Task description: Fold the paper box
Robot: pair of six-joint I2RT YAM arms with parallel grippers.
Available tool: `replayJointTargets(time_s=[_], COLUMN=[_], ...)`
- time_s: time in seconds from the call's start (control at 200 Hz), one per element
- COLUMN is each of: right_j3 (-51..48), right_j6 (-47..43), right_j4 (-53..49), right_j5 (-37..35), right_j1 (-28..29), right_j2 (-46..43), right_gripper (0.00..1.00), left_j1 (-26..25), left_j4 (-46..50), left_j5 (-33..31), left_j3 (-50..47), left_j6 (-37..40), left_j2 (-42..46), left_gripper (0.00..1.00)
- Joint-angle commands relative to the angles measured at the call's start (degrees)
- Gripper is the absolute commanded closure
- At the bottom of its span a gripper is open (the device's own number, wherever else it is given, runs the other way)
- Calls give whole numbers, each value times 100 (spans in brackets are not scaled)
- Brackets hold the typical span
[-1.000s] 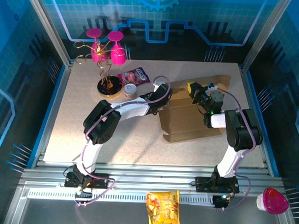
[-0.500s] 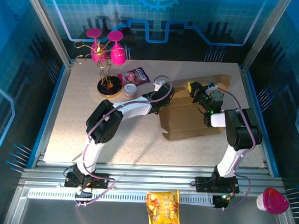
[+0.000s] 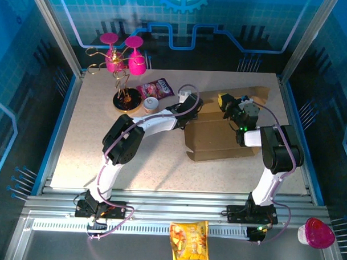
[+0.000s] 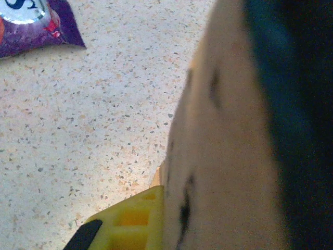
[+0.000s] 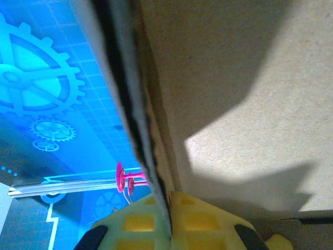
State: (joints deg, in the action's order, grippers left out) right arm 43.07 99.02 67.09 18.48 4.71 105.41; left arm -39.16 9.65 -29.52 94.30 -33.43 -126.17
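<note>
The paper box (image 3: 219, 140) lies half-folded right of the middle of the table (image 3: 87, 150), rear flap raised; the left gripper (image 3: 188, 115) is pressed together on its left wall; the right gripper (image 3: 225, 103) pinches the rear flap's edge.

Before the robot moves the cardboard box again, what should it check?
1. Right gripper shut on the paper box wall: ok, cardboard sits in its jaws.
2. Left gripper shut on the box's left edge: ok, though one side of the grip is hidden.
3. Box resting on the table: ok.
4. Snack bag apart from the box: ok.
5. Cup apart from the left arm: cannot tell, it is very close.
6. Box folded shut: not ok, a flap is open at the back.
</note>
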Motion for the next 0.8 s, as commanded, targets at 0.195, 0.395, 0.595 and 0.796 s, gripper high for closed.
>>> replayJointTargets(time_s=[0.195,0.395,0.595,0.796], right_j3=[70,129,365,1332], right_j6=[6,-521,-987,-2191], right_j4=[25,-1045,-2505,-6094], right_j5=[393,40,-330,-1001], right_j1=[13,12,-3,-179], right_j2=[7,-717,-1588,-2942], right_gripper=[100,68,45,42], left_j1=[264,293,344,513], left_j4=[987,821,686,1006], left_j5=[-336,-406,-375,-84], left_j3=[-39,-301,-412,-312], left_j6=[-407,3,615,873], left_j2=[-343,24,357,831], left_gripper=[100,100,100,100])
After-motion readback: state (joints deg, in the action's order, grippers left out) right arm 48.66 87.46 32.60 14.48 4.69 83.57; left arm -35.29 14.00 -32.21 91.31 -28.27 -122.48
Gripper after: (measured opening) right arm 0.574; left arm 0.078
